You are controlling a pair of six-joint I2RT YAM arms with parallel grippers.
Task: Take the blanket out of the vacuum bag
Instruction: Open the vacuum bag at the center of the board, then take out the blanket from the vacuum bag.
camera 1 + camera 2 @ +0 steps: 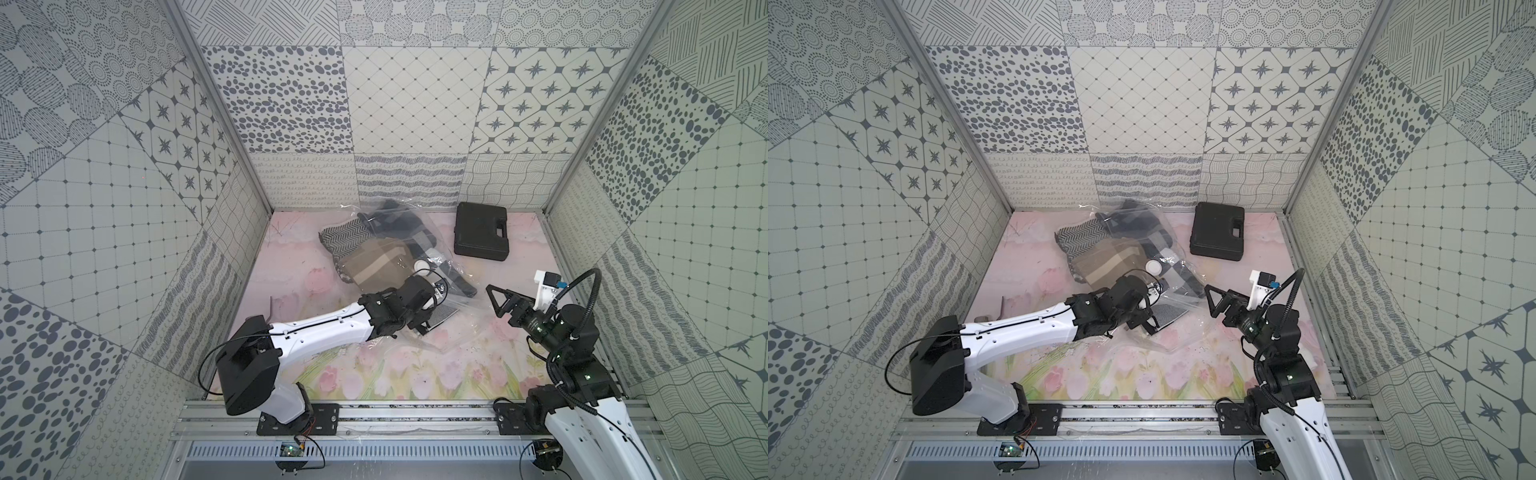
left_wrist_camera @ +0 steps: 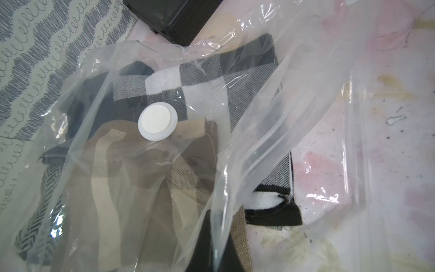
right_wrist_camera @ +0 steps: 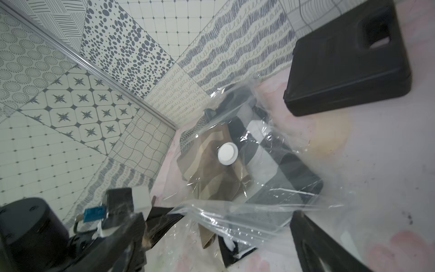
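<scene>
Lying diagonally far-to-near, vacuum bag [image 1: 376, 266] opens toward the near side.

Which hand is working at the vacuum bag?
The left hand, shut at the near end of the vacuum bag; the right hand is open, holding nothing.

The blanket [image 1: 376, 262] lies in the bag [image 1: 415, 232] mid-bench [image 1: 291, 266]; the case [image 1: 481, 230] sits right of it, farther back.

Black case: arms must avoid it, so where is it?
In a top view the black hard case lies flat by the back wall, right of the vacuum bag.
</scene>
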